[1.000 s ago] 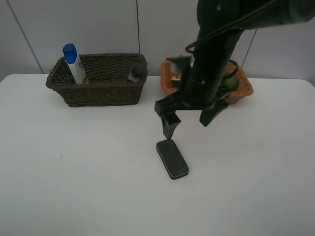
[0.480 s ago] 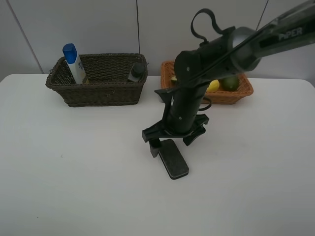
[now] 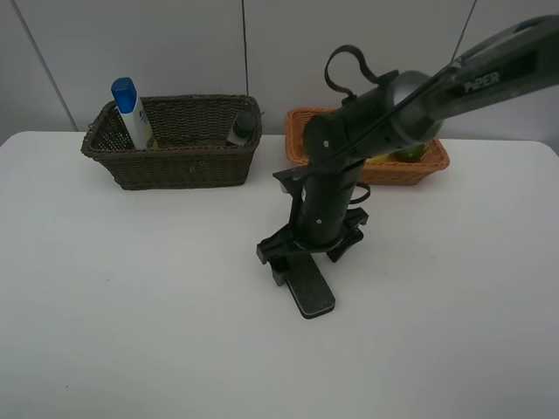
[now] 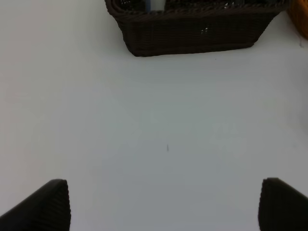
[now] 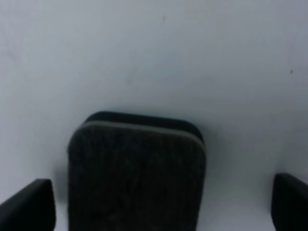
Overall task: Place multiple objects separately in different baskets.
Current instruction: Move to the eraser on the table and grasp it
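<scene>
The black eraser block (image 3: 307,288) lies flat on the white table (image 3: 131,305), in front of the baskets. My right gripper (image 3: 307,258) is down at the eraser's far end, open, with one finger on each side of it. The right wrist view shows the eraser (image 5: 137,173) between the spread fingertips (image 5: 29,207), and no contact shows. The dark brown basket (image 3: 170,161) holds the blue-capped white bottle (image 3: 131,112) and the dark grey bottle (image 3: 243,127). The right arm hides most of the orange-tan basket (image 3: 428,163). My left gripper (image 4: 166,211) hovers open over bare table, facing the dark basket (image 4: 192,33).
A grey panelled wall rises right behind both baskets. The right arm's thick black link and cable loop (image 3: 345,65) stretch over the orange-tan basket. A sliver of that basket (image 4: 302,19) shows at the edge of the left wrist view.
The right arm has come down and forward. Its open gripper dropped from above the eraser to table height, and the fingers now straddle the eraser's far end. The eraser has not moved.
</scene>
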{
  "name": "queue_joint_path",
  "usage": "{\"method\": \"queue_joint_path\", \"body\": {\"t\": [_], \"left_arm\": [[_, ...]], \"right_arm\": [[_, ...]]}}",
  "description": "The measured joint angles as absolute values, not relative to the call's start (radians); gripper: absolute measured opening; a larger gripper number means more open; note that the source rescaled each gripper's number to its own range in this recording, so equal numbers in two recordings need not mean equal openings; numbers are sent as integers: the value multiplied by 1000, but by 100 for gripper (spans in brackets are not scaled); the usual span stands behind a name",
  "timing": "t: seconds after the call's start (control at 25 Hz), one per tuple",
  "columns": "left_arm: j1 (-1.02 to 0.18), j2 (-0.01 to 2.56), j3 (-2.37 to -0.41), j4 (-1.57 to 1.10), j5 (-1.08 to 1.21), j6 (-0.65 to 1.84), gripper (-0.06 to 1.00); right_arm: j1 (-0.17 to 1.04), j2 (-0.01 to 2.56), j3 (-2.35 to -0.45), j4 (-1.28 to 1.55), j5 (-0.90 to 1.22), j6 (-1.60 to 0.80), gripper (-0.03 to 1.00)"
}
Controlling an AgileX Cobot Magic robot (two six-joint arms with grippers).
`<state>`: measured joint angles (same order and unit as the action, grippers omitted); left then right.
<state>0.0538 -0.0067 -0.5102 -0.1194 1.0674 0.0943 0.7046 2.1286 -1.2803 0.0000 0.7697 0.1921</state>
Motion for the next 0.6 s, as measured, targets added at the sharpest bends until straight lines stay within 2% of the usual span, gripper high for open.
{"method": "queue_joint_path", "body": {"t": [0.08,0.16,0.24,0.32,0.36,0.6], "left_arm": [[54,-7,-510,-119,1067,94,100],[54,-7,-510,-119,1067,94,100],[54,-7,-510,-119,1067,94,100],[54,-7,-510,-119,1067,94,100],[54,-7,-510,-119,1067,94,100],[54,-7,-510,-119,1067,94,100]], "right_arm": [[705,2134,-1285,0,772,192,99],[705,2137,-1288,-9,776,192,93],[705,2137,-1288,-21,777,192,73],[705,2137,-1288,-31,774,192,41],[705,2137,-1288,-31,774,192,32],[705,2127,-1287,-29,784,192,33]]}}
